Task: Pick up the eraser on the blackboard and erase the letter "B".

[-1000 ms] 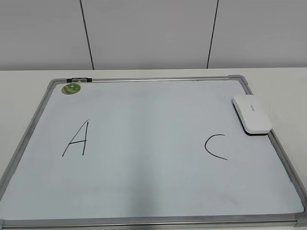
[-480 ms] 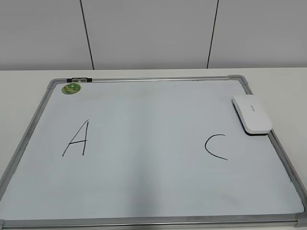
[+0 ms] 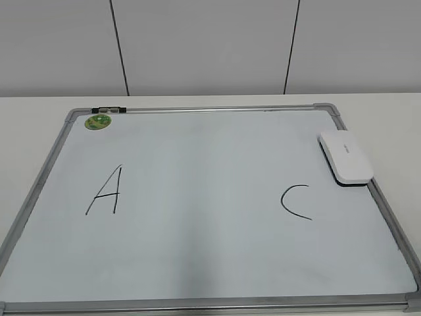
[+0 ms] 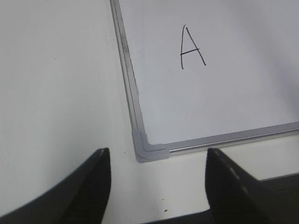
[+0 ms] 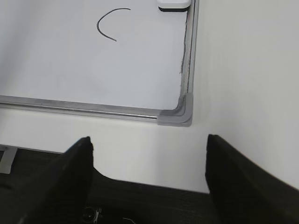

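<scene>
Eraser, flat white rounded block, dark underside, on blackboard

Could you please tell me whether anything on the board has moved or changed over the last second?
Nothing visibly changed. The eraser lies in the same spot at the right edge of the blackboard, the "A" and "C" are untouched, and no "B" shows between them.
</scene>
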`<action>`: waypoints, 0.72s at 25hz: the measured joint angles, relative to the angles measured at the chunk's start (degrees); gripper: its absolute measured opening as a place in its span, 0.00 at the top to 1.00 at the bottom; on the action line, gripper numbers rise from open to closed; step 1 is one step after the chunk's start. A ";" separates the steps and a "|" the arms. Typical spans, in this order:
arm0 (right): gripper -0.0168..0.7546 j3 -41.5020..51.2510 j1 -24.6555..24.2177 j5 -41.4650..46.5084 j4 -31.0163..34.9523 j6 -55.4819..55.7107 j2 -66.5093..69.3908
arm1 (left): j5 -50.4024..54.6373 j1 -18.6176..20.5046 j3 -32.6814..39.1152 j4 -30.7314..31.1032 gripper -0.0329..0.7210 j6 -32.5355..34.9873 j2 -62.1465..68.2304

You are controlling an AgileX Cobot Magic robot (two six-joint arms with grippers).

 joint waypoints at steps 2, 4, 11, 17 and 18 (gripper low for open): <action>0.26 0.00 0.00 0.00 -0.10 0.00 -0.30 | 0.00 0.00 0.04 0.00 0.34 0.00 -0.72; 0.26 0.00 -0.25 0.00 -0.10 0.00 -0.30 | -0.10 0.55 0.13 0.00 0.34 0.00 -1.21; 0.26 0.00 -6.78 -0.01 -0.21 0.00 -4.92 | -0.21 4.90 0.13 0.00 0.34 0.00 -3.32; 0.26 0.00 -10.57 -0.01 -0.21 0.00 -10.26 | -0.21 9.31 0.13 0.00 0.36 0.00 -6.81; 0.26 0.00 -10.82 -0.01 -0.21 0.00 -10.58 | -0.21 10.01 0.13 0.00 0.36 0.00 -6.90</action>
